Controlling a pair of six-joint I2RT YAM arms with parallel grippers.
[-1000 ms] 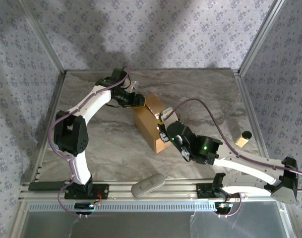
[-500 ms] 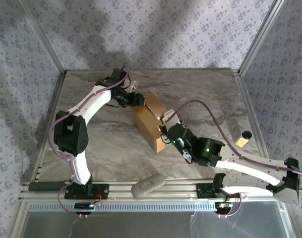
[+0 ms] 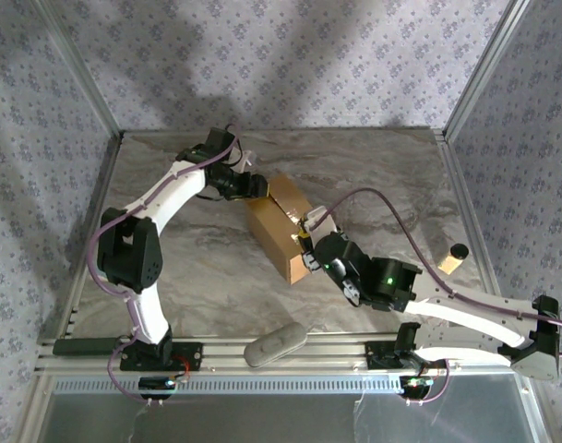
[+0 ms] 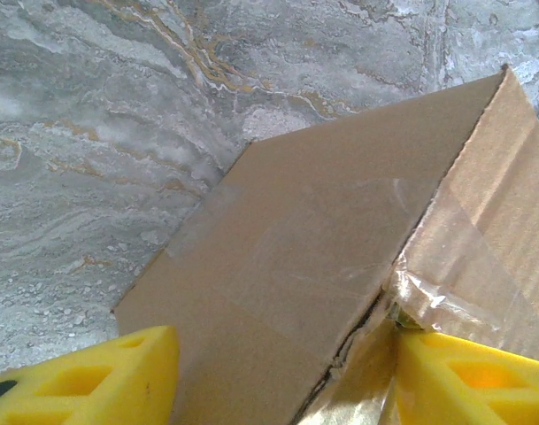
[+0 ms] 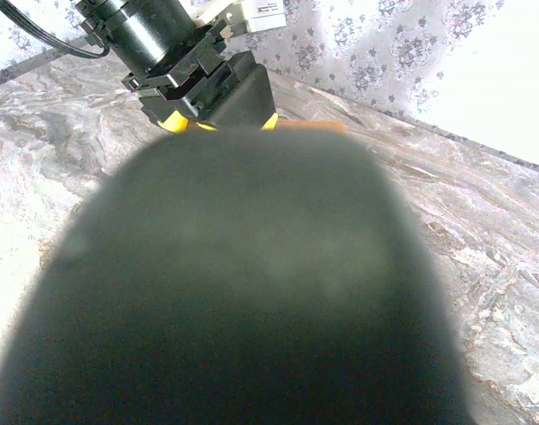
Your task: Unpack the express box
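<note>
The express box (image 3: 282,221) is a brown cardboard carton lying at an angle in the middle of the marble table. My left gripper (image 3: 255,187) is at its far end. In the left wrist view the yellow fingers (image 4: 92,381) stand on either side of the box's (image 4: 296,266) taped corner, closed against it. My right gripper (image 3: 308,247) presses on the box's near right end. A dark blurred shape (image 5: 242,292) hides its fingers in the right wrist view. Beyond that shape are the left gripper (image 5: 220,124) and a sliver of box (image 5: 309,126).
A grey oblong object (image 3: 276,343) lies on the front rail between the arm bases. A small tan cylinder with a dark top (image 3: 454,257) stands near the table's right edge. Metal frame posts and patterned walls close in the table.
The right arm has crept slightly back along the box's near end, with its elbow swinging out to the right. The left arm and the box have stayed put.
</note>
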